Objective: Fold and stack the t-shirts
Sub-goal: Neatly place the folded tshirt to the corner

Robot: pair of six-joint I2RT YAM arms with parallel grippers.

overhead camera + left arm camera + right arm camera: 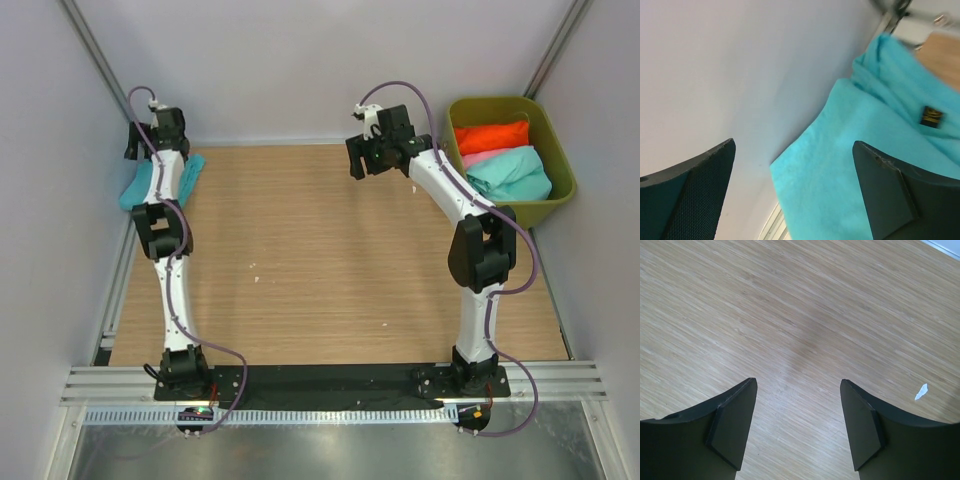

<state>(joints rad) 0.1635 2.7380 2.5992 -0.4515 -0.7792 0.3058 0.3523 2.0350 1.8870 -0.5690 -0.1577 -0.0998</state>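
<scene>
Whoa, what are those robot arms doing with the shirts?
Their job is to fold and stack t-shirts. The left pincer hangs open over a turquoise shirt at the far left corner of the table, by the wall. The right pincer is open and empty above bare wood. An orange shirt, a pink shirt and a mint-green shirt lie in the green bin at the far right.

White arms, black grippers, purple cables

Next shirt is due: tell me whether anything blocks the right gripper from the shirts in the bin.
Only the left wall of the bin stands between the right gripper and the shirts; it must go over the rim.
</scene>
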